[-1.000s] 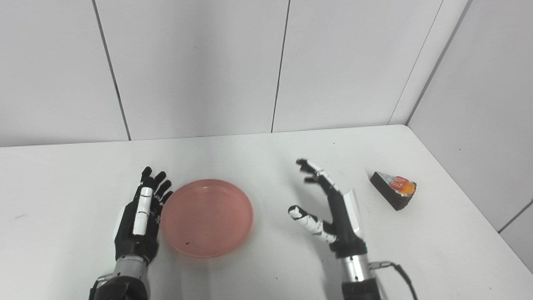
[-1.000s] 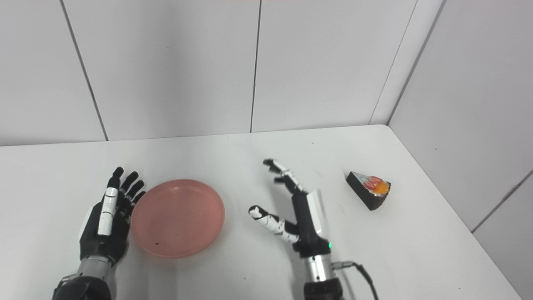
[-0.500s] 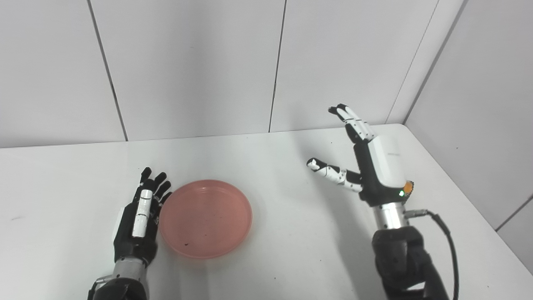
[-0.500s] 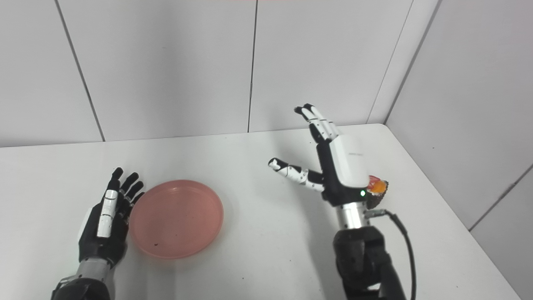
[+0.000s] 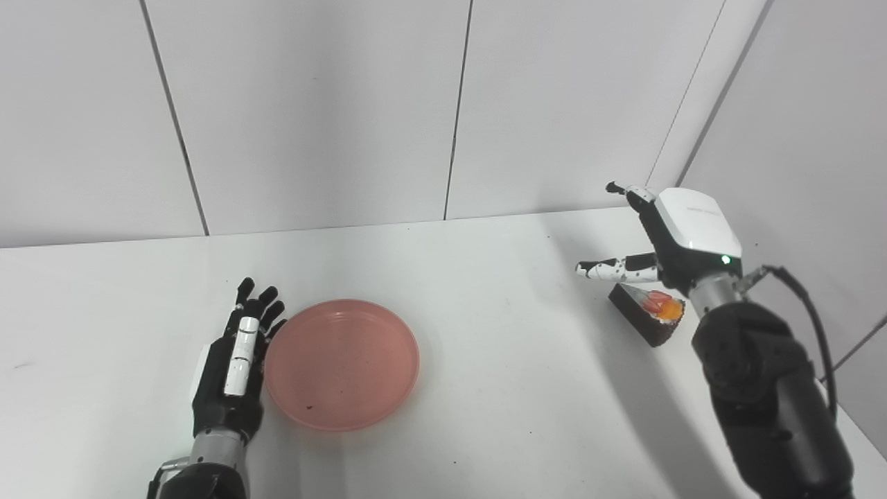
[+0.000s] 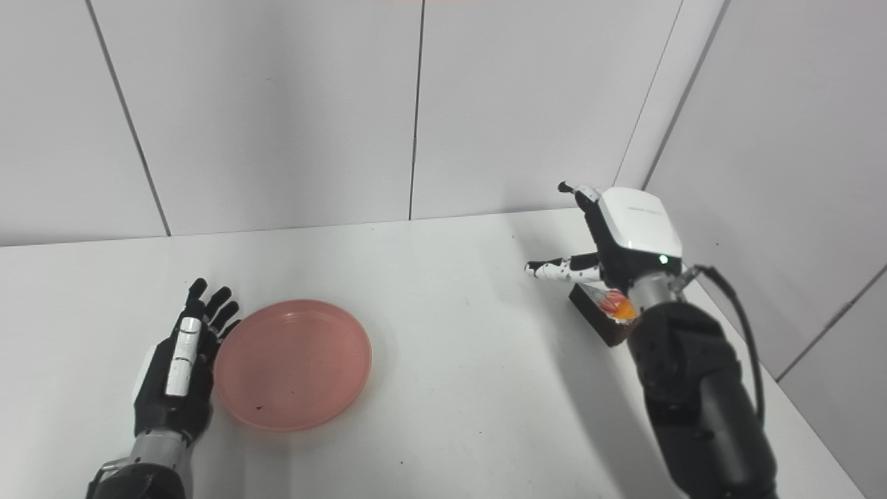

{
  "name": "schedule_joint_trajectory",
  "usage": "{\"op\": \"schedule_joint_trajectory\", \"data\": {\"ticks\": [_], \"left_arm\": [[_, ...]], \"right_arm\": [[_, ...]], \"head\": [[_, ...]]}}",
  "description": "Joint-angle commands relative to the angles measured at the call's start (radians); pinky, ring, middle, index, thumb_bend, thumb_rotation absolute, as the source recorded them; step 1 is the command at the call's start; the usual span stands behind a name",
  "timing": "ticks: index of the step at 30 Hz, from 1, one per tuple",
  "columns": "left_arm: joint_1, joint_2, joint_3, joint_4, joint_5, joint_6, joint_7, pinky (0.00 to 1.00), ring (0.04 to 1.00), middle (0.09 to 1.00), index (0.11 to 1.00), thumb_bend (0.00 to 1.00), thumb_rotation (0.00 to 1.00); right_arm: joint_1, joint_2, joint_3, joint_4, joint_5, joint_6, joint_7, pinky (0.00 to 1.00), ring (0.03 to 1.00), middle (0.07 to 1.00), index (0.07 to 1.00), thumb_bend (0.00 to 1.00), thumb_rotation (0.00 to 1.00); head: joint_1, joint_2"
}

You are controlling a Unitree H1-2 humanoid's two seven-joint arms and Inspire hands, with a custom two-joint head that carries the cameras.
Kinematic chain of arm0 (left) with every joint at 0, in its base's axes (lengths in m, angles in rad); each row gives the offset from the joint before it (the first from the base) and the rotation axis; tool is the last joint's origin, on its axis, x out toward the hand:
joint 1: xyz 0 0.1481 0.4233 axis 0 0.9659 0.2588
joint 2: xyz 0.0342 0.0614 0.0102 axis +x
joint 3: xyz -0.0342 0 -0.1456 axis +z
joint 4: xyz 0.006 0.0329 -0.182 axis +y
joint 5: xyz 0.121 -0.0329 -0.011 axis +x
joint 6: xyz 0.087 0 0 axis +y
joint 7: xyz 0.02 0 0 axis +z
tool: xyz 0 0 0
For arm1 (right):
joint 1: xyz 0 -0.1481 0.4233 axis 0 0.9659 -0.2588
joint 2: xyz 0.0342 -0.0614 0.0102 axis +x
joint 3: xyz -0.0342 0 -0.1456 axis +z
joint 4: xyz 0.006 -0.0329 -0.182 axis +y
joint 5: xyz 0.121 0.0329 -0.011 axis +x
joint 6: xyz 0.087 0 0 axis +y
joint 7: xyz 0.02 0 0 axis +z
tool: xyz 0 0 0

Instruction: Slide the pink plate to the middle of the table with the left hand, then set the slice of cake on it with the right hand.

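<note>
The pink plate (image 5: 342, 363) lies flat on the white table, left of centre. My left hand (image 5: 234, 358) rests open beside the plate's left rim, fingers straight and pointing away from me, touching or nearly touching the rim. The cake slice (image 5: 648, 312), a dark wedge topped with red and orange fruit, sits near the table's right edge. My right hand (image 5: 669, 239) hovers open above and just behind the cake, raised off the table, thumb stretched left, partly covering the slice in the right eye view (image 6: 606, 308).
The white table (image 5: 485, 333) ends at grey wall panels behind and on the right. Its right edge runs close beside the cake. A black cable (image 5: 811, 326) trails from my right wrist.
My right hand has swung right and away, from beside the plate to above the cake. The left hand and plate stay put; the camera has shifted slightly.
</note>
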Motion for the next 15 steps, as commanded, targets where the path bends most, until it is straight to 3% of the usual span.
{"op": "schedule_joint_trajectory", "data": {"ticks": [1, 11, 15], "left_arm": [[-0.008, 0.0, -0.006, 0.012, 0.007, -0.003, 0.005, 0.89, 0.931, 0.937, 1.0, 0.71, 0.78], [-0.013, 0.001, -0.012, 0.029, 0.006, -0.011, -0.002, 0.9, 0.94, 0.941, 1.0, 0.66, 0.79], [-0.013, 0.001, -0.014, 0.026, 0.01, -0.009, 0.003, 0.89, 0.938, 0.945, 1.0, 0.64, 0.79]], "right_arm": [[-0.033, -0.046, 0.0, -0.021, -0.018, 0.037, 0.035, 0.59, 0.829, 0.859, 0.84, 0.9, 0.52], [-0.032, -0.084, -0.021, -0.012, -0.064, 0.066, 0.179, 0.63, 0.88, 0.902, 0.837, 0.91, 0.5], [-0.028, -0.08, -0.022, -0.007, -0.097, 0.066, 0.214, 0.58, 0.822, 0.876, 0.825, 0.89, 0.49]], "head": [[0.001, 0.001], [0.004, -0.001], [0.004, 0.002]]}}
